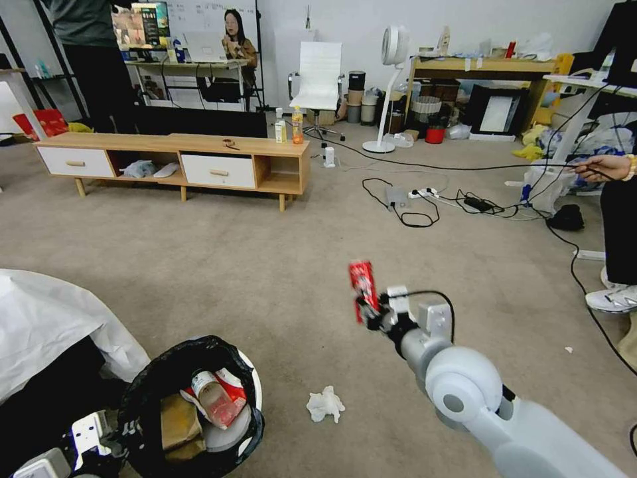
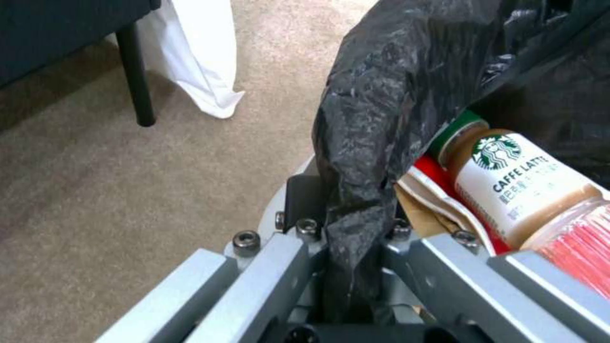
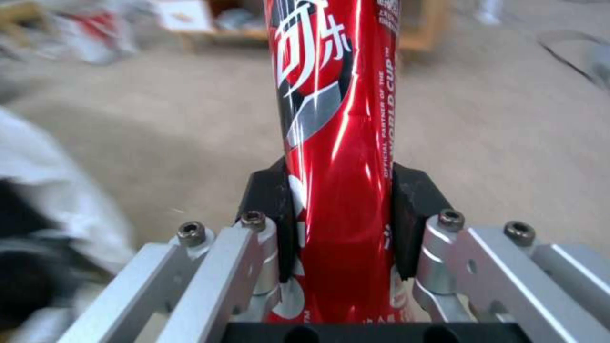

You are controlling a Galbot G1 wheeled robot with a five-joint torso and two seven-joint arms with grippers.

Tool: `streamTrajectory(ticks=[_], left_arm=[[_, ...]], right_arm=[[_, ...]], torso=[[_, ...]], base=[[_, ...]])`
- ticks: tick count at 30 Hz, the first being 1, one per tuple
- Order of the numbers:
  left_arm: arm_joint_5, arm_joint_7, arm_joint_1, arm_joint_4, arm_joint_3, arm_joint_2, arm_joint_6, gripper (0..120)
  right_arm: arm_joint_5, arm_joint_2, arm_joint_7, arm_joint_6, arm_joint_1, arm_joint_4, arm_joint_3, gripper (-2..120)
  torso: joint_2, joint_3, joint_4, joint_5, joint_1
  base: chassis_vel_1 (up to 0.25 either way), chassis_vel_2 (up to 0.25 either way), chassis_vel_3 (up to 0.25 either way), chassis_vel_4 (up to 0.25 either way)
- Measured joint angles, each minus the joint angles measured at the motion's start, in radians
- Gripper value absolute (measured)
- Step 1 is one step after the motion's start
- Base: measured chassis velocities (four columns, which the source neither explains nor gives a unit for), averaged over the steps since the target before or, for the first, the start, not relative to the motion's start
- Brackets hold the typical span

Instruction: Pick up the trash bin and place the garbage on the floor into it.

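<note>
The trash bin (image 1: 150, 384), white with a black bag over its rim, hangs at the lower left of the head view. My left gripper (image 1: 119, 435) is shut on its bagged rim (image 2: 356, 209). Inside lie a clear bottle (image 2: 514, 181), a red-white wrapper (image 1: 233, 385) and brown paper (image 1: 178, 418). My right gripper (image 1: 371, 313) is raised above the carpet floor (image 1: 265, 265), right of the bin, shut on a red soda can (image 3: 337, 119) that stands up from its fingers (image 3: 270, 214). A crumpled white tissue (image 1: 325, 403) lies on the floor between bin and right arm.
A white cloth over a dark-legged table (image 1: 46, 318) stands close on the left. A low wooden cabinet (image 1: 172, 162) sits at the back left. Cables and a power strip (image 1: 424, 196) cross the floor at the right, where a person (image 1: 620, 226) stands.
</note>
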Motion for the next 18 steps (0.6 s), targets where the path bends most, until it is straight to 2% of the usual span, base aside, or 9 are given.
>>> streamTrajectory(ticks=[11,13,18], left_arm=[[0.01,0.0,-0.006,0.0,0.016,0.0,0.005,2],[0.013,0.0,-0.01,0.001,0.02,0.0,0.007,2],[0.015,0.0,-0.011,0.002,0.021,-0.001,0.008,2]], right_arm=[[0.065,0.005,-0.039,0.009,0.174,0.074,-0.146,28],[0.089,0.018,-0.066,0.031,0.243,0.08,-0.217,28],[0.12,0.044,-0.071,0.039,0.301,0.079,-0.293,28]], torso=[[0.0,0.0,-0.0002,0.0001,0.0],[0.0,0.0,0.0,0.0,0.0],[0.0,0.0,0.0,0.0,0.0]], base=[[0.0,0.0,0.0,0.0],[0.0,0.0,0.0,0.0],[0.0,0.0,0.0,0.0]])
